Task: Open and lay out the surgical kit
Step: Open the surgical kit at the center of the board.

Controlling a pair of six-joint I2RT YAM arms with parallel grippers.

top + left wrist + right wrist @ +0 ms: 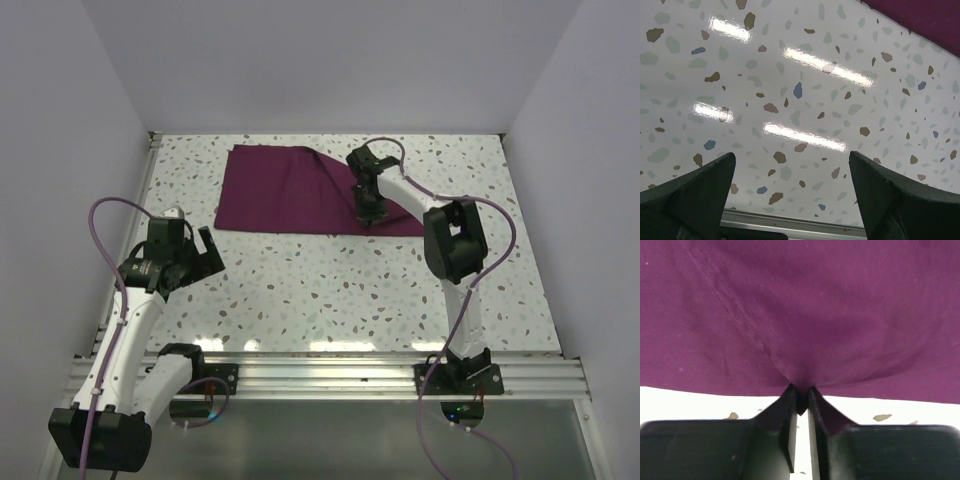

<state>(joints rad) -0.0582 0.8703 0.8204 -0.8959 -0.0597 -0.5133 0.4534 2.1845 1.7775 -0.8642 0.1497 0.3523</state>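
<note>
The surgical kit shows only as its dark purple cloth wrap (285, 190), lying folded and flat at the back of the table; its contents are hidden. My right gripper (371, 211) is down at the wrap's near edge, right of centre. In the right wrist view the right gripper (801, 397) is shut on a pinched fold of the purple cloth (805, 315), which puckers toward the fingertips. My left gripper (207, 252) hovers over bare table at the left, short of the wrap. In the left wrist view the left gripper (792, 172) is open with nothing between its fingers, and a corner of the wrap (930, 20) shows.
The speckled terrazzo tabletop (330, 290) is walled in white at the left, back and right. An aluminium rail (330, 375) with both arm bases runs along the near edge. Purple cables loop off each arm.
</note>
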